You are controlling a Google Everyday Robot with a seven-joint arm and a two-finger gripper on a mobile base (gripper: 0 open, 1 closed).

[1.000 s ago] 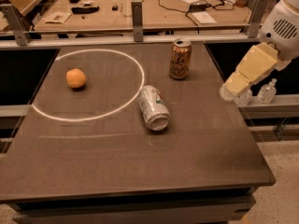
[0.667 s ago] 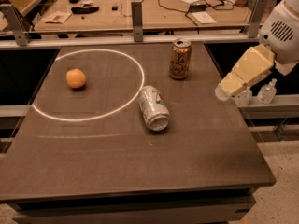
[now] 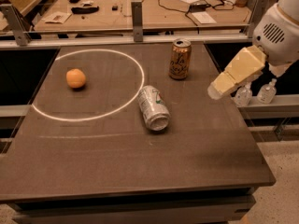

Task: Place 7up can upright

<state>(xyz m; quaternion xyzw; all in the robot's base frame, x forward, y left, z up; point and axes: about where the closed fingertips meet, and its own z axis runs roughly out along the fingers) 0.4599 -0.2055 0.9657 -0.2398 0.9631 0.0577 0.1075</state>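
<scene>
The 7up can (image 3: pixel 153 107), silver-white with green lettering, lies on its side near the middle of the dark table (image 3: pixel 140 171), its end facing the front edge. My gripper (image 3: pixel 220 88) hangs above the table's right side, to the right of the can and well apart from it, pointing down and to the left. It holds nothing that I can see.
An orange-gold can (image 3: pixel 180 59) stands upright behind the 7up can. An orange (image 3: pixel 75 78) sits inside a white circle (image 3: pixel 88 85) marked on the left half of the table. Two small clear bottles (image 3: pixel 256 93) stand on a ledge right of the table. A cluttered desk (image 3: pixel 140 8) is behind.
My gripper has moved a little to the left, further over the table and closer to the 7up can. The cans and the orange have not moved.
</scene>
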